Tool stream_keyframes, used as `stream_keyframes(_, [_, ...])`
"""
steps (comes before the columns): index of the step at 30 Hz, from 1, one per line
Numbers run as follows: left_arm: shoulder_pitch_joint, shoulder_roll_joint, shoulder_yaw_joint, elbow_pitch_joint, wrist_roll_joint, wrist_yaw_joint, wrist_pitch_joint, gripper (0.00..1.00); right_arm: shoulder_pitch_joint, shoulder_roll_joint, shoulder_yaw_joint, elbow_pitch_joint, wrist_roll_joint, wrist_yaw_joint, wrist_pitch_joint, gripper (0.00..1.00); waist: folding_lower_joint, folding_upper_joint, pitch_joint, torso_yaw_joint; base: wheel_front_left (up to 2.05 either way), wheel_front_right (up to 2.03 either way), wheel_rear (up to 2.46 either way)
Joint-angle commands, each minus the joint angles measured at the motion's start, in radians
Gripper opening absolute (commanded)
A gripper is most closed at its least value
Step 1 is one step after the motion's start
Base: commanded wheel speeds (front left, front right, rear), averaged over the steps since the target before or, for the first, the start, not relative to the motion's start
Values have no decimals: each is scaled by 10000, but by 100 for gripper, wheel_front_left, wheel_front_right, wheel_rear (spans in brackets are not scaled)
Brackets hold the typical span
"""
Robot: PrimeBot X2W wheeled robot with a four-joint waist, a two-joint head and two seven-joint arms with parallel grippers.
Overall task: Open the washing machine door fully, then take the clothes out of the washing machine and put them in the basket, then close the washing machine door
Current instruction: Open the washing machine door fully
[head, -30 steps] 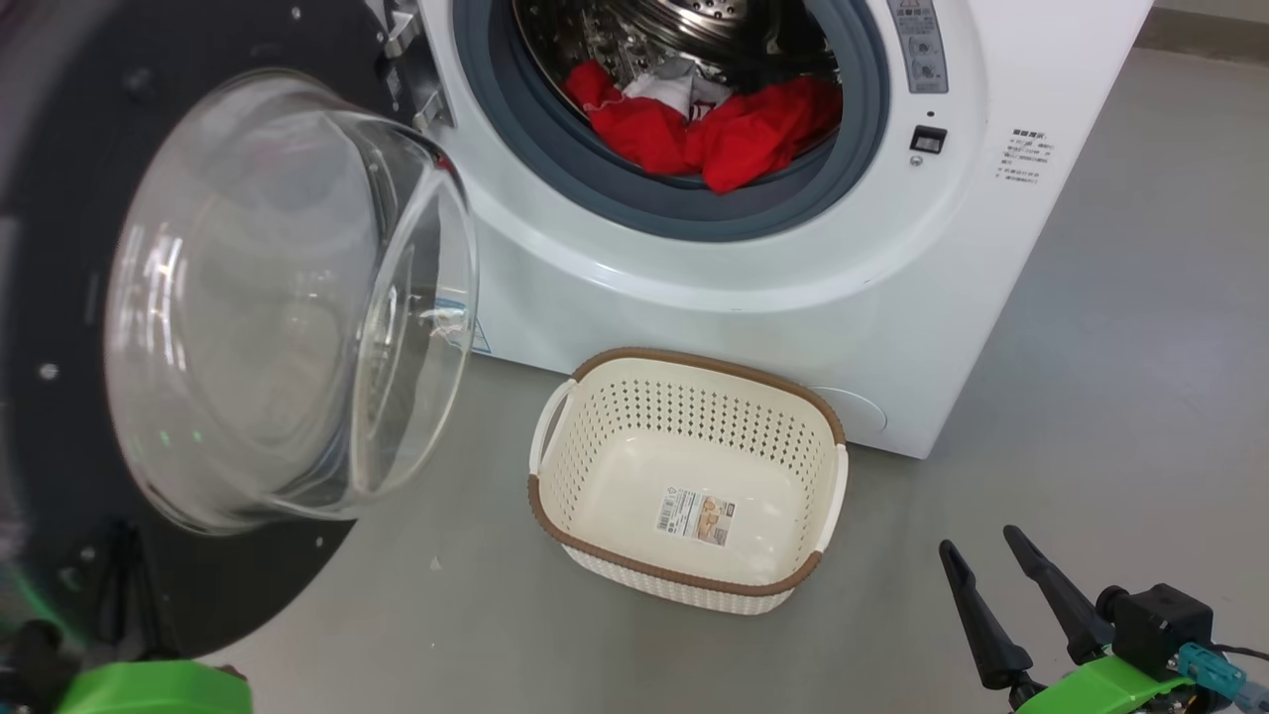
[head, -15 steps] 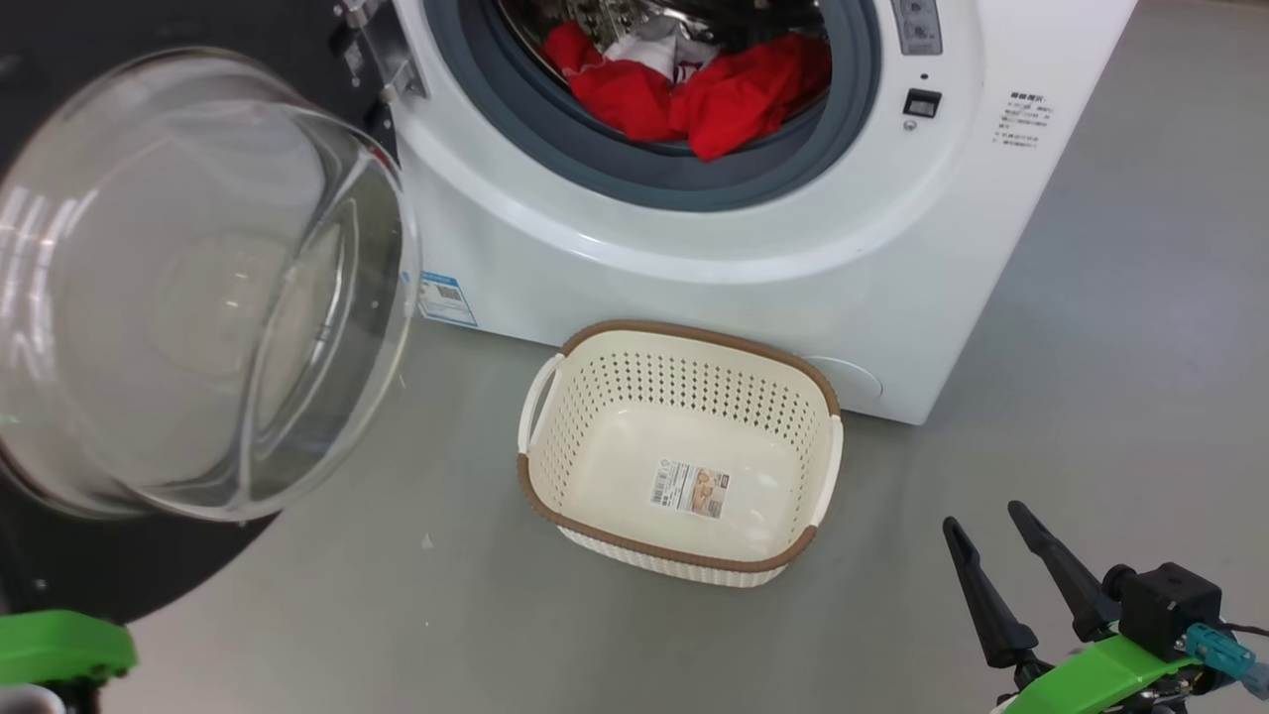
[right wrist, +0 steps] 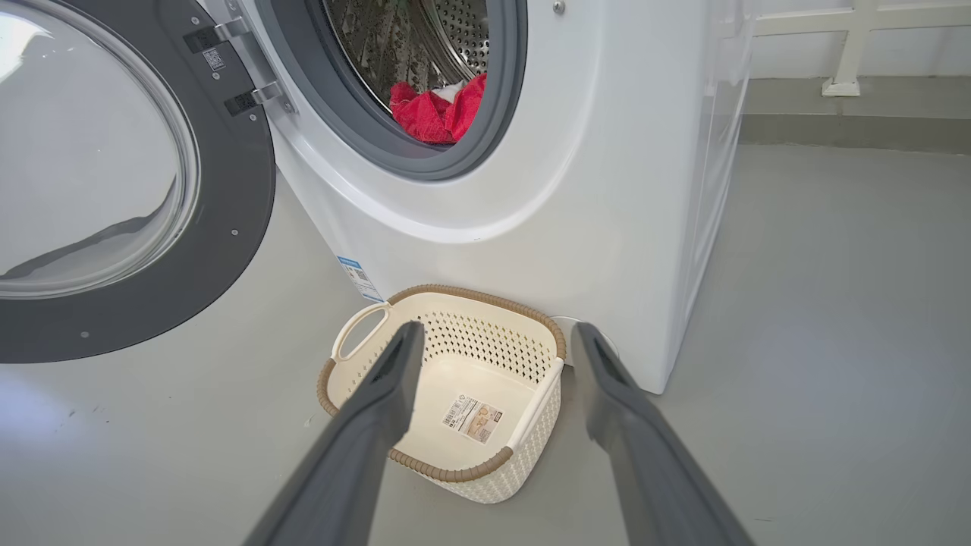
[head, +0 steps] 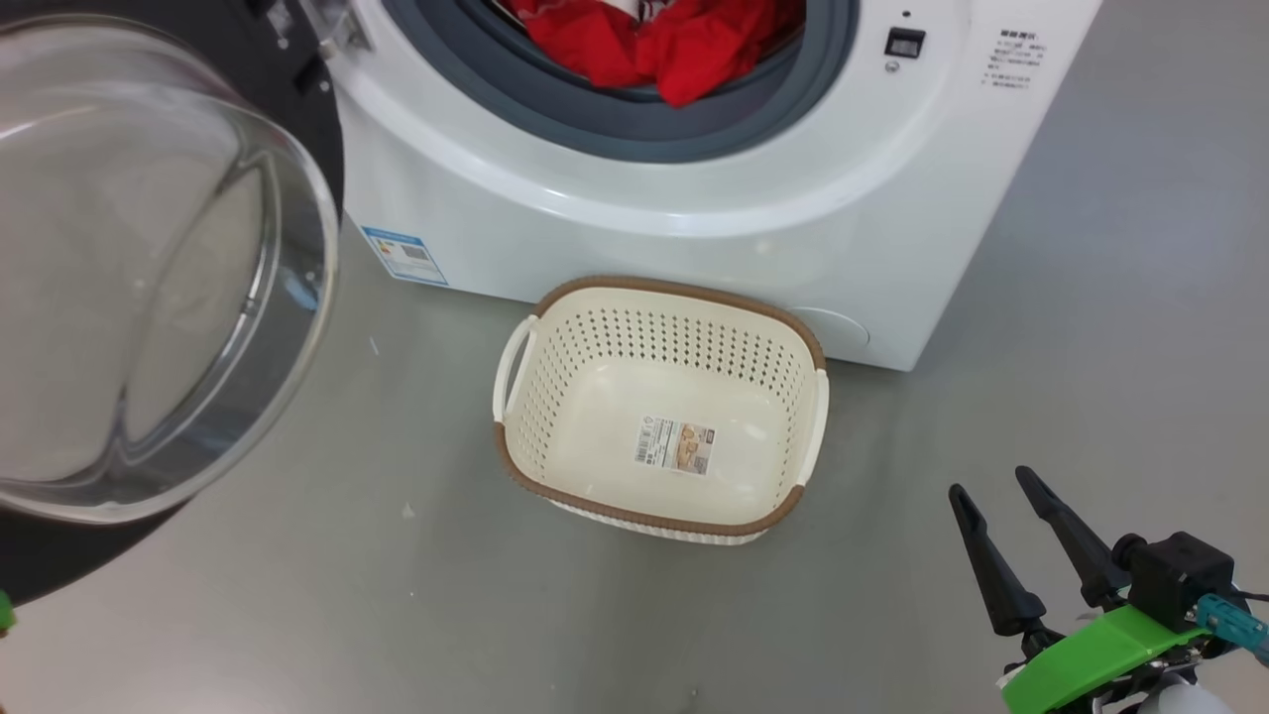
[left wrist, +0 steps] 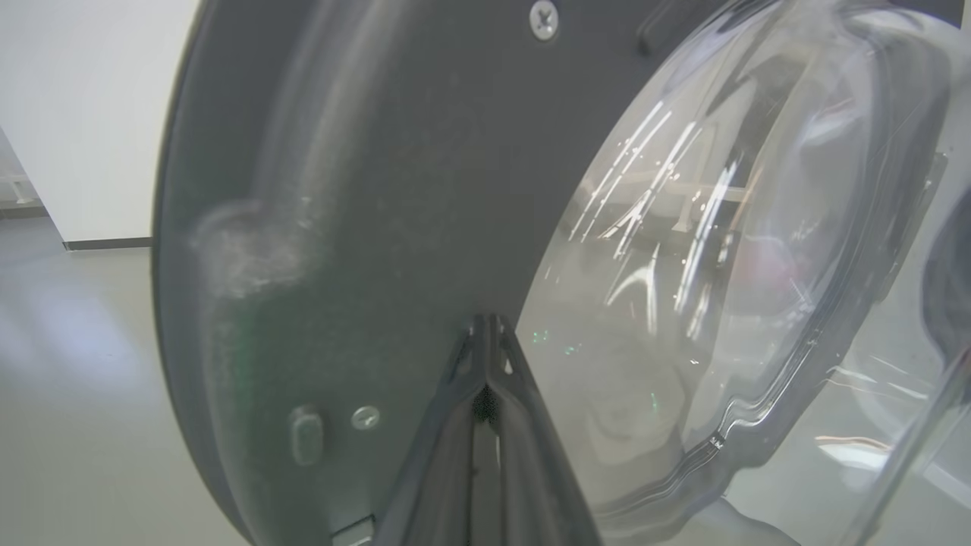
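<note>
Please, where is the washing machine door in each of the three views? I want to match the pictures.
Head view: the washing machine door is at the left edge, open, with its glass bowl bulging toward the camera.
Left wrist view: the door is very near, dark rim left of centre, glass at the right.
Right wrist view: the door is at the upper left, hinged to the washing machine.
Shared landmark: the grey floor.

The smooth grey floor [head: 1091, 327] carries the big white front-loading washing machine [head: 694, 228] and, touching its front, the small cream perforated plastic basket [head: 555, 397].
</note>
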Motion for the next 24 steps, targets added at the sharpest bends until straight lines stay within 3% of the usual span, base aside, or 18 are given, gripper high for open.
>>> stream_keyframes(1, [-312, 670, 454, -82, 156, 0, -51, 0, -267, -218, 258, -252, 5, 63, -120, 100, 0, 0, 189, -129, 0, 0, 0])
stream_keyframes(13, [-901, 1117, 1221, 505, 524, 79, -51, 0, -474, -287, 413, -296, -10, 63, -120, 100, 0, 0, 631, -328, 0, 0, 0])
stream_keyframes(24, [-1197, 1367, 1662, 1139, 839, -250, -51, 0, -524, -315, 432, -211, 16, 63, -120, 100, 0, 0, 563, -318, 0, 0, 0])
